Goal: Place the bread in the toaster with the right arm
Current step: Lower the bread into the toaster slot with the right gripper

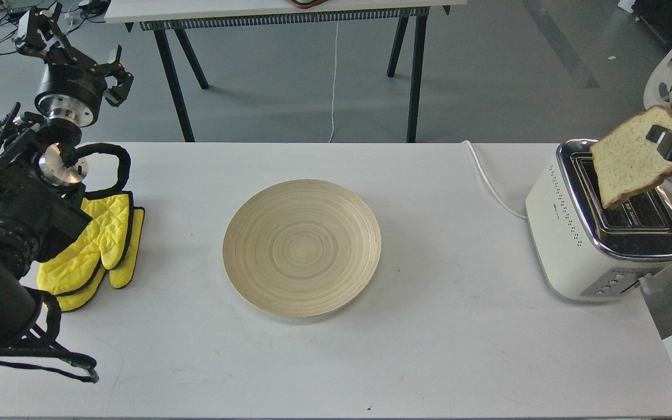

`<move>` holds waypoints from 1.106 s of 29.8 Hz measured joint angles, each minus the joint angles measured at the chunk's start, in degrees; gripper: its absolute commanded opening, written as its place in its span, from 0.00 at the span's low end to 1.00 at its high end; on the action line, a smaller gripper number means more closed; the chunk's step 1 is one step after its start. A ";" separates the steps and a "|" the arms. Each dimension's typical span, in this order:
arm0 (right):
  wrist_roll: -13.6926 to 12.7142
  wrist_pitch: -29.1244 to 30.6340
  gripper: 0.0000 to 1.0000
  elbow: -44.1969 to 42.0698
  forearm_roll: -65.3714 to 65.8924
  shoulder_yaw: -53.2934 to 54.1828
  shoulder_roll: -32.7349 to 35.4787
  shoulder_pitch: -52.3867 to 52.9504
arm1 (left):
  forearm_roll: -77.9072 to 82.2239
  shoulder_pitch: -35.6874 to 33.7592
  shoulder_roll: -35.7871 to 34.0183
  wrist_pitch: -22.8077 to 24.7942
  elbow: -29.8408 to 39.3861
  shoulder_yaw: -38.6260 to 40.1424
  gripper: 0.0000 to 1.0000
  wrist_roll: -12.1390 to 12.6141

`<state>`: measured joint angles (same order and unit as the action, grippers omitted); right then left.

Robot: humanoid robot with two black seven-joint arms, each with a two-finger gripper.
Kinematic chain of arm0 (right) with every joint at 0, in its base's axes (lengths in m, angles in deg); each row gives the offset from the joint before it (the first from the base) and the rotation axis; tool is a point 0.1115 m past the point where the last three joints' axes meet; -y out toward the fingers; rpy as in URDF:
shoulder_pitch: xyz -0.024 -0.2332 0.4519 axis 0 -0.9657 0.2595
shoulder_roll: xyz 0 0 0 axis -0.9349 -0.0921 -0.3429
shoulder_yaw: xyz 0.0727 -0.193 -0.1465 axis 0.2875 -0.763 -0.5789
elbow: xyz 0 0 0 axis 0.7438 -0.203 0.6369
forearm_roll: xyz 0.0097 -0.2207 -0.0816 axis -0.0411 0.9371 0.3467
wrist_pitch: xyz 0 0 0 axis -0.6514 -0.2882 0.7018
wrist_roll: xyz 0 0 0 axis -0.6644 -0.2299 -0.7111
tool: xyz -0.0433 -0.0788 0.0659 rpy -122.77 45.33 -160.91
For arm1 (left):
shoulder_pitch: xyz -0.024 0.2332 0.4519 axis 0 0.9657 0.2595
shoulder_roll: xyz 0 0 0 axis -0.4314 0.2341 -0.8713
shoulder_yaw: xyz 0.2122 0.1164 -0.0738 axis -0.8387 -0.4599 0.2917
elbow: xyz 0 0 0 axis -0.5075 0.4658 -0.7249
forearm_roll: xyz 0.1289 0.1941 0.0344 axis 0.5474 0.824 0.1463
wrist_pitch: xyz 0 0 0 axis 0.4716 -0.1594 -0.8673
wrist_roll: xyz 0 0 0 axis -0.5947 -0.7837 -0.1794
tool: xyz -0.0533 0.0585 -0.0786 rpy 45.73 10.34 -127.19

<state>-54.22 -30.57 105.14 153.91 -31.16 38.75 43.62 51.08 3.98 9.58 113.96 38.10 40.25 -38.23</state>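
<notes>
The bread (627,160) is a pale tan slice with a brown crust, held tilted in the air over the chrome top of the cream-white toaster (581,233) at the table's right end. My right gripper (665,140) comes in from the right edge and is shut on the slice's upper right corner; most of the right arm is out of view. The slice's lower corner hangs just over the toaster's slots. My left gripper (73,52) is raised at the far left, away from the table, with its fingers spread and empty.
A round wooden plate (301,248) lies empty at the table's middle. Yellow oven mitts (100,245) lie at the left by my left arm. The toaster's white cord (490,184) runs off the table's back edge. Another table stands behind.
</notes>
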 measured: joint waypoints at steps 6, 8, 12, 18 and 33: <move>-1.54 1.62 0.04 0.01 0.00 0.09 1.31 -0.03 | 0.00 0.00 0.00 0.00 0.00 -0.12 1.00 0.00; -1.56 1.70 0.04 -0.01 -0.04 0.15 1.32 -0.04 | 0.00 0.00 0.00 0.00 0.00 -0.15 1.00 0.00; -1.65 1.73 0.04 0.16 -0.21 0.11 0.89 -0.51 | 0.00 0.00 0.00 0.00 0.00 -0.16 1.00 0.00; -1.76 1.74 0.06 0.36 -0.55 -0.08 -0.27 -1.32 | 0.00 0.00 0.00 0.00 0.00 -0.16 1.00 0.00; -1.68 1.12 0.80 -0.11 -0.77 0.19 -5.48 -5.52 | -0.01 0.00 0.00 0.00 0.00 -0.08 1.00 0.01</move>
<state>-55.89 -29.45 105.03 153.14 -30.97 33.27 38.09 51.07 3.98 9.58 113.96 38.10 40.17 -38.22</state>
